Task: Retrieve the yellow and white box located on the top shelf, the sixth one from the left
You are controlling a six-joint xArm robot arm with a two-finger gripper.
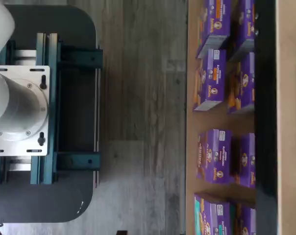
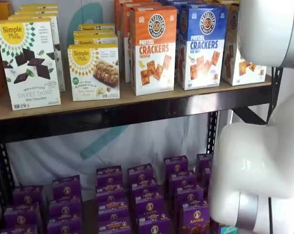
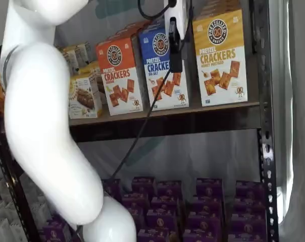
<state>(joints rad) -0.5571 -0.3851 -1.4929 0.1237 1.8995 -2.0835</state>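
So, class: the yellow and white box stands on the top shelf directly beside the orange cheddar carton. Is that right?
No. The yellow and white box stands on the top shelf beside the blue sea salt carton, as a shelf view shows; the orange cheddar carton is one place further along.

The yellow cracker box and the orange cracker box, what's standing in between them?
The blue box, shown in a shelf view between the yellow and white box and the orange box.

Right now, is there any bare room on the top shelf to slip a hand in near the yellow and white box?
A bare strip of the top shelf lies between the yellow and white box and the right upright. A narrower gap separates it from the blue carton. The blue and orange carton stand a narrow gap apart. The gripper hangs before the blue carton.
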